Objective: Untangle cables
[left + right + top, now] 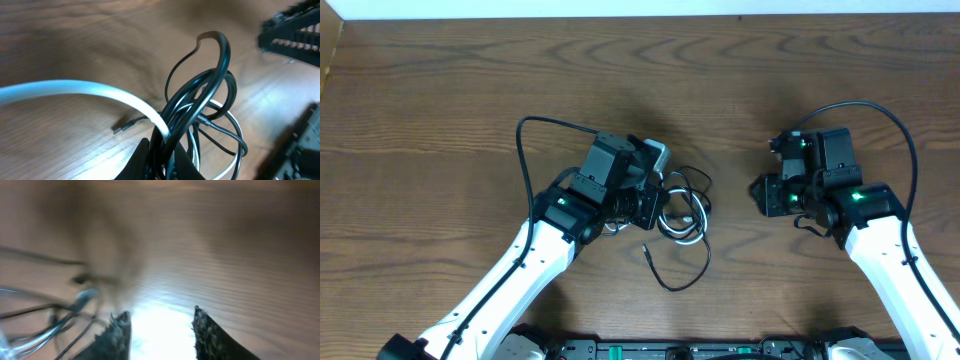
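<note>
A tangle of a thin black cable [672, 199] and a thin white cable [688, 237] hangs from my left gripper above the wooden table at centre. A loose black end with a small plug [646, 250] trails toward the front. My left gripper [658, 205] is shut on the bundle; in the left wrist view its fingers [162, 162] pinch the black cable [220, 65] and the white cable [90, 90] together. My right gripper [760, 195] is open and empty, to the right of the tangle. In the right wrist view its fingers [159, 330] are apart and blurred cables [55, 310] lie to the left.
Thicker black arm cables loop behind each arm [535, 125] [890, 115]. The table's far edge [640, 18] runs along the top. The right arm's dark body [295, 30] shows at the upper right of the left wrist view.
</note>
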Tool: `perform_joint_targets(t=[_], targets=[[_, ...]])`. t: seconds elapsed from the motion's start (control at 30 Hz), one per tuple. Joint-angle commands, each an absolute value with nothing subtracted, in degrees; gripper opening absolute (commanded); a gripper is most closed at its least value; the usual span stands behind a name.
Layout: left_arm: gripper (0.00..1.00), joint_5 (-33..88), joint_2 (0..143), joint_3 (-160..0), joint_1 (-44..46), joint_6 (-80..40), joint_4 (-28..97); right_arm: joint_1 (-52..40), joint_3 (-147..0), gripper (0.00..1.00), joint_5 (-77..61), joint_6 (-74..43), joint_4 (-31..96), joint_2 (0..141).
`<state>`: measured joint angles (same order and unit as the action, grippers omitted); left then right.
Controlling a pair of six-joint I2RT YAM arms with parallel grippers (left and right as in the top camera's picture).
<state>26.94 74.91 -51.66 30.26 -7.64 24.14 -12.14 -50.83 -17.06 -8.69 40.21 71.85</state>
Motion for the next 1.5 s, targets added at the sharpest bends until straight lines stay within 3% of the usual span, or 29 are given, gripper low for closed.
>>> perform_joint_targets(t=[0.0, 0.27, 0.53, 1.07, 1.27, 1.37, 1.47], targets=[[0.07, 34.3, 75.2, -51.6, 30.2, -4.9, 23.3, -12.1, -50.9, 0.46, -27.2, -1.6, 39.9, 71.6], [0.08, 45.9, 75.2, -51.6, 30.2, -5.0, 16.6, -12.1, -50.9, 0.48, -25.4, -1.5, 38.4, 71.7], [0.08, 47.5, 75.2, -51.6, 30.2, -5.0, 16.1, -12.1, -50.9, 0.46, -25.4, -1.2, 36.1, 71.7], [0.08, 61.1, 75.2, -51.7, 30.2, -5.0, 12.3, -12.1, -50.9, 0.01, -20.4, -2.9, 34.1, 78.3], [0.08, 60.9, 75.1, -51.7, 28.0, -5.0, 13.5, -11.9, -50.8, 0.03, 6.1, -13.5, 36.8, 81.6], [0.07, 60.7, 75.1, -51.6, 26.3, -5.0, 14.8, -11.5, -50.8, 0.11, 16.4, -15.4, 37.0, 81.8], [0.08, 55.2, 75.1, -51.6, 26.1, -4.9, 17.3, -10.9, -50.9, 0.22, 15.9, -15.4, 34.8, 81.6]])
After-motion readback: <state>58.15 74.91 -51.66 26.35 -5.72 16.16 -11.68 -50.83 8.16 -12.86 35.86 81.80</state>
